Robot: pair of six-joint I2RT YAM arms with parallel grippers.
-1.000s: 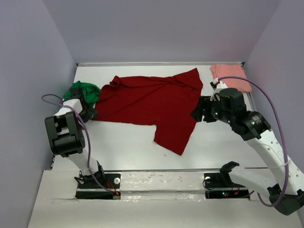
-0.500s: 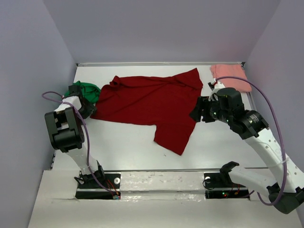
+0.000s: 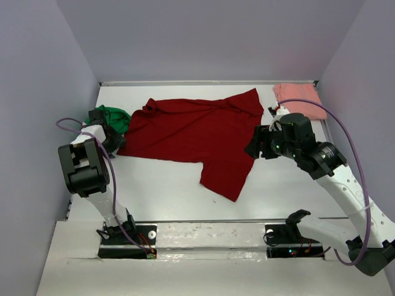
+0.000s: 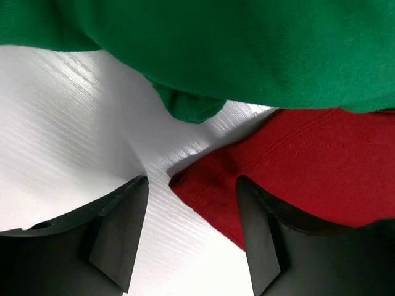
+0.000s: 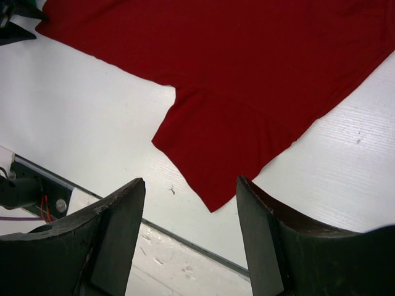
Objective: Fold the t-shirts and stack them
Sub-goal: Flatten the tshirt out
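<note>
The dark red t-shirt [image 3: 197,132] lies spread flat across the middle of the table, one part hanging toward the near edge. A bright green t-shirt [image 3: 114,117] is bunched at the left, and a salmon pink one [image 3: 299,98] lies at the back right. My left gripper [image 3: 114,143] is low at the red shirt's left corner. In the left wrist view, the left gripper [image 4: 191,185] is open and straddles that red corner [image 4: 296,160], with green cloth [image 4: 247,49] just beyond. My right gripper [image 3: 256,148] hovers open over the red shirt's right edge. Seen from its wrist, the right gripper [image 5: 191,185] holds nothing above the red cloth [image 5: 234,61].
Grey walls enclose the white table [image 3: 160,185] on the left, back and right. A metal rail [image 3: 210,221] runs along the near edge, in front of both arm bases. A purple cable [image 3: 355,142] loops over the right arm.
My left gripper has edged slightly back along the red shirt's left corner, and its jaws have narrowed. The right gripper has drifted a little to the left. The shirts have not moved.
</note>
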